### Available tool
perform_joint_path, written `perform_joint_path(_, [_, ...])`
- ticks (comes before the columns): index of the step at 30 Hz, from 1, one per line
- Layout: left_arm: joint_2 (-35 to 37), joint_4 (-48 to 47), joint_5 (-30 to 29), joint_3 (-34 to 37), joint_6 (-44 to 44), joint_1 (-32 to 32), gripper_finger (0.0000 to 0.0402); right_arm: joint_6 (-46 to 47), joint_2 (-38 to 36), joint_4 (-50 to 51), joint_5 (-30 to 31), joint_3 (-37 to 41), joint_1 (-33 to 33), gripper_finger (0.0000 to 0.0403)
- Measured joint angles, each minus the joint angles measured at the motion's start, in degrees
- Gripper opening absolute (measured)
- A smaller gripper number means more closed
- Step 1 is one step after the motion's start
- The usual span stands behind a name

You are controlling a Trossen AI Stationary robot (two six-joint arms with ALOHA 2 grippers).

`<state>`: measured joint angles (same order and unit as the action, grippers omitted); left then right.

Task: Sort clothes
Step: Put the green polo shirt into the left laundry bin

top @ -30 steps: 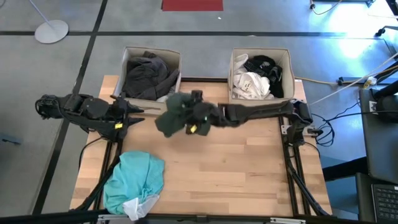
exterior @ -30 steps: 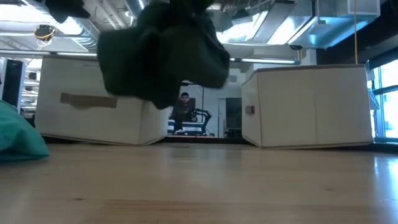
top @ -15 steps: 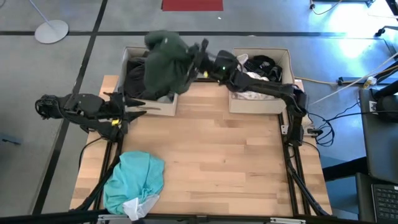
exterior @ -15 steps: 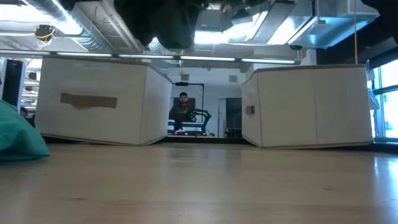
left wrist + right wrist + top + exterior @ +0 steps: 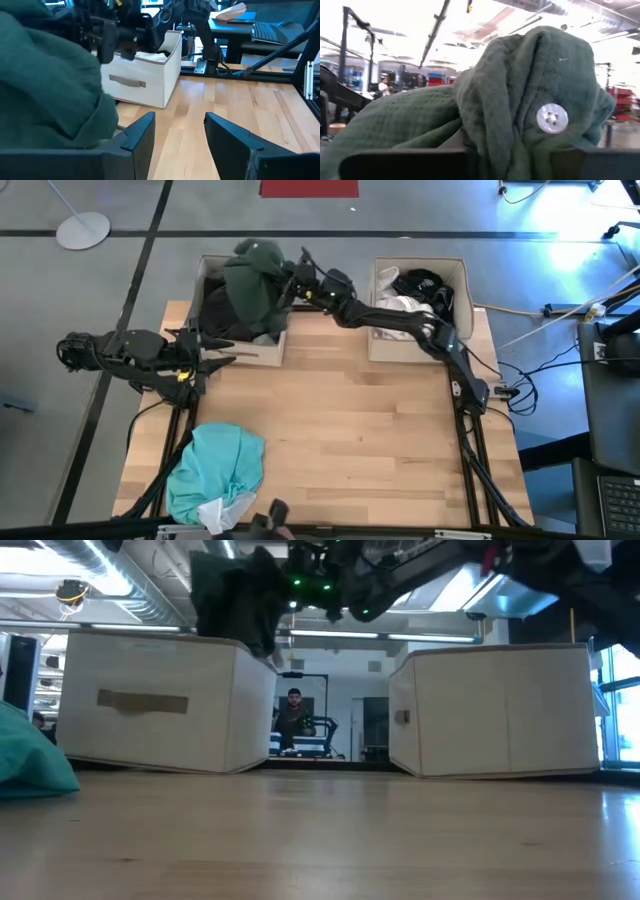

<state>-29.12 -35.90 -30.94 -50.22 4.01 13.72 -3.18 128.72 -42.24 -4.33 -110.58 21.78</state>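
A dark green garment (image 5: 255, 272) with a white button (image 5: 551, 118) hangs over the left beige box (image 5: 212, 268), with my right gripper (image 5: 289, 280) shut on it. In the low view the garment (image 5: 235, 595) hangs down to that box's top rim. Dark grey clothes (image 5: 222, 315) fill the left box. White and black clothes (image 5: 410, 305) lie in the right box (image 5: 462, 275). A turquoise garment (image 5: 215, 468) lies on the table's near left part. My left gripper (image 5: 180, 135) stands open at the table's left edge, with nothing between its fingers. My right gripper pinches a bunched fold of the green garment (image 5: 490, 140) between its two fingers; the cloth covers the fingertips, so the layers cannot be counted. The fingers reach about level from the table's right side toward the left box. The garment hangs slack below and beyond them.
A small white piece (image 5: 222, 512) lies by the turquoise garment at the near edge. The two boxes stand side by side at the far edge with a gap (image 5: 330, 320) between them. A person (image 5: 293, 720) shows far behind the table in the low view.
My right gripper has swung from above the table's middle toward the far edge and the left box, tipping its fingers upward, still shut. The green garment went with it, from hanging over the bare table to hanging over the left box.
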Motion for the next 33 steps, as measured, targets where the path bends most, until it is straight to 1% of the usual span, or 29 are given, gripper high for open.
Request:
perform_joint_path(2, [0.0, -0.2, -0.2, 0.0, 0.0, 0.0, 0.0162, 0.1, 3.0, 1.2, -0.9, -4.1, -0.3, 0.0068])
perform_joint_path(5, [0.0, -0.8, -0.2, 0.0, 0.3, 0.0, 0.0162, 0.0, 7.4, 6.5, -1.3, -9.1, -0.9, 0.0081])
perform_joint_path(7, [0.0, -1.4, -0.2, 0.0, 0.3, 0.0, 0.0162, 0.0, 9.4, 9.7, -0.2, -10.9, -0.9, 0.0090])
perform_joint_path(10, [0.0, -1.5, -0.2, 0.0, 0.6, 0.0, 0.0162, 0.0, 10.1, 14.6, 1.2, -12.2, -1.0, 0.0105])
perform_joint_path(13, [0.0, -1.6, -0.2, 0.0, 0.5, 0.0, 0.0162, 0.0, 9.8, 18.2, 0.0, -13.3, -0.9, 0.0134])
perform_joint_path(15, [0.0, -1.8, -0.2, 0.0, 0.5, 0.0, 0.0162, 0.0, 9.8, 20.8, -1.7, -14.0, -1.1, 0.0160])
perform_joint_path(17, [0.0, -2.4, -0.2, 0.0, 0.5, 0.0, 0.0162, -0.5, 9.8, 24.0, -1.8, -15.2, -1.7, 0.0189])
perform_joint_path(19, [0.0, -2.9, -0.2, 0.0, 0.6, 0.0, 0.0162, -2.0, 9.6, 29.8, -0.6, -17.5, -2.1, 0.0216])
perform_joint_path(23, [0.0, -5.0, -0.2, 0.0, 2.6, 0.0, 0.0162, -4.6, 9.2, 46.8, 3.2, -24.5, -2.5, 0.0253])
perform_joint_path(25, [0.0, -6.4, -0.2, 0.0, 3.5, 0.0, 0.0162, -4.8, 6.3, 47.2, 3.4, -22.1, -2.7, 0.0263])
perform_joint_path(28, [0.0, -7.8, -0.2, 0.0, 4.5, 0.0, 0.0162, -5.0, 3.2, 49.3, 4.3, -21.6, -2.9, 0.0269])
perform_joint_path(33, [0.0, -8.0, -0.2, 0.0, 4.8, 0.0, 0.0162, -4.9, 1.3, 47.9, 4.9, -21.6, -3.1, 0.0270])
